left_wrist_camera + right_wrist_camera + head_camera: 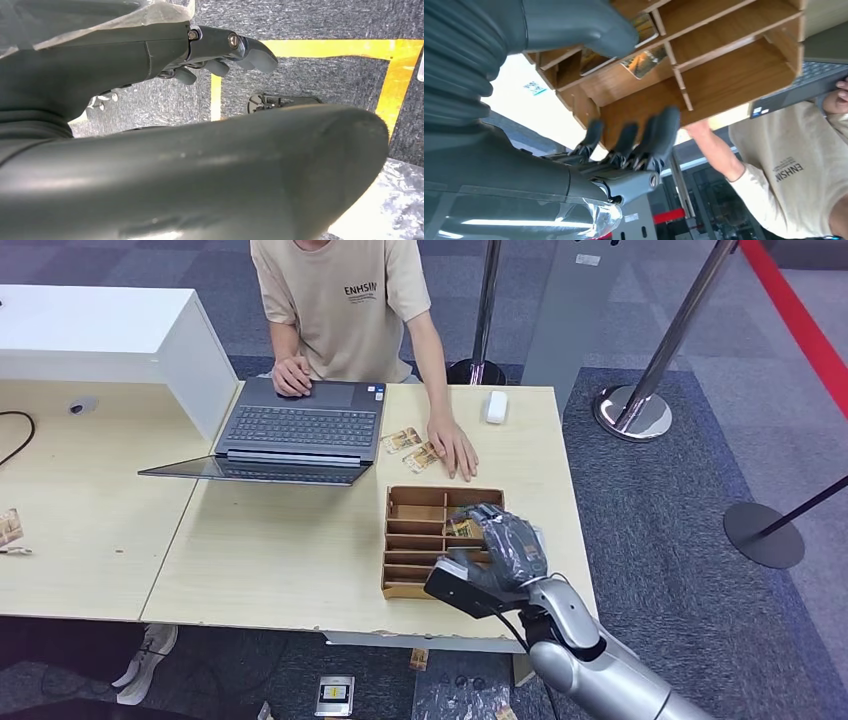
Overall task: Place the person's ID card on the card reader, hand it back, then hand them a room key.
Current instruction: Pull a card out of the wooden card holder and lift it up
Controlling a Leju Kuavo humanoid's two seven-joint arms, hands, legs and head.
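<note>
At lower centre-right of the head view, the robot's right hand (497,548) hovers over the wooden card tray (402,536), fingers apart and holding nothing, just above a room key (462,529) lying in a middle slot; more cards (414,448) lie by the person's hand (452,451) at frame centre. The left hand (227,52) hangs over the floor, fingers loosely apart and empty. A misjudged descent risks fingers striking a divider, shifting the tray or pinching nothing.
</note>
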